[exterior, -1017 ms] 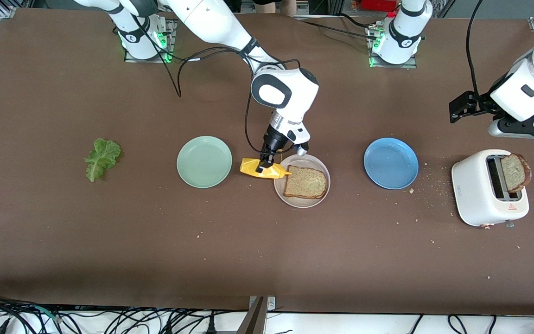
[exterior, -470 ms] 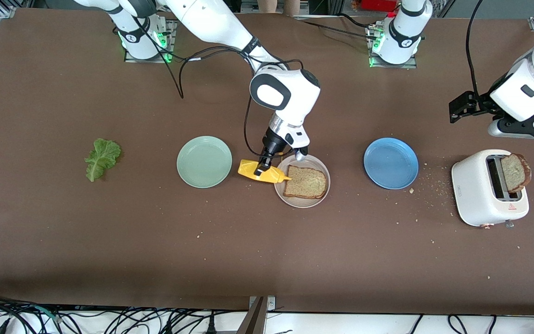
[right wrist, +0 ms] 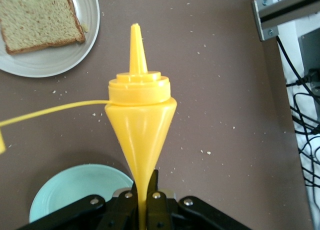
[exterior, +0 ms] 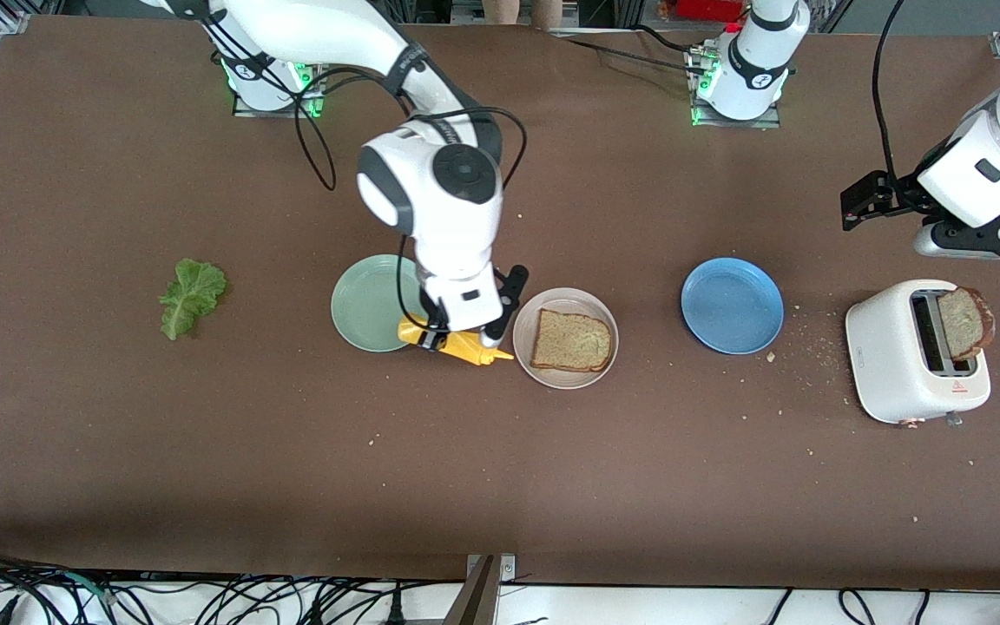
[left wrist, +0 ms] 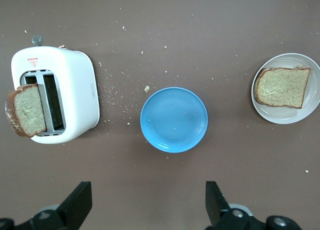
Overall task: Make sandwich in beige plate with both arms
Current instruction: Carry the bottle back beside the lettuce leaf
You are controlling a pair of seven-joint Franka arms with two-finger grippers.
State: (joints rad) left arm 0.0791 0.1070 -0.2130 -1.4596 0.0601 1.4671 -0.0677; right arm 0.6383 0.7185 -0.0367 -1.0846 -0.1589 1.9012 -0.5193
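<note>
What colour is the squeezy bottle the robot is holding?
Bright yellow. The squeeze bottle, nozzle and all, shows best in the right wrist view, held by the right gripper.

The right gripper [exterior: 446, 337], clamped on a yellow bottle [exterior: 457, 345], fills the gap between the green plate [exterior: 370, 304] and beige plate [exterior: 565, 338]. Between the beige and blue plate [exterior: 732, 305] the tabletop [exterior: 500, 469] lies bare. A toaster [exterior: 908, 351] stands below the left arm's end.

Even, diffuse overhead light, all views bright. Soft shadow under the blue plate [left wrist: 174, 119]; darker band along the table [exterior: 500, 486] edge nearest the front camera. Yellow squeeze bottle [right wrist: 140, 125] sharp, no glare.
</note>
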